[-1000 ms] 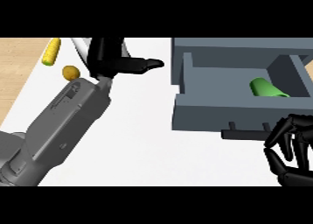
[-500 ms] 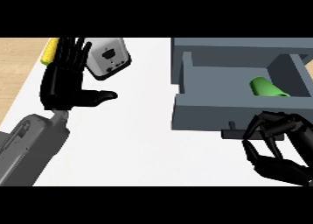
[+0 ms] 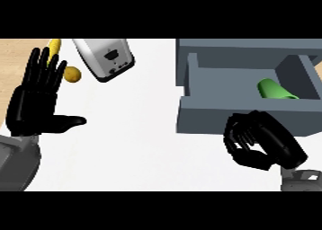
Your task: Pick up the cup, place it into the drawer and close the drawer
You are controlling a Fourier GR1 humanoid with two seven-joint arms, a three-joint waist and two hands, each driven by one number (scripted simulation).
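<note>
Cup [image 3: 275, 90] is seen lying inside the open drawer [image 3: 247, 119]; closing is left. Right hand [image 3: 260, 146] is clenched, empty, at the drawer's front; left hand [image 3: 39, 99] rests spread, far off.

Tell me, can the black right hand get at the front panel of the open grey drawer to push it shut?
Probably yes: the right hand is curled just before the grey drawer front panel, with nothing between them.

I saw a matt grey drawer [image 3: 247, 117], a smooth green plastic-looking cup [image 3: 275, 90], a glossy metallic toaster [image 3: 105, 57], and a wood-grained floor.
</note>
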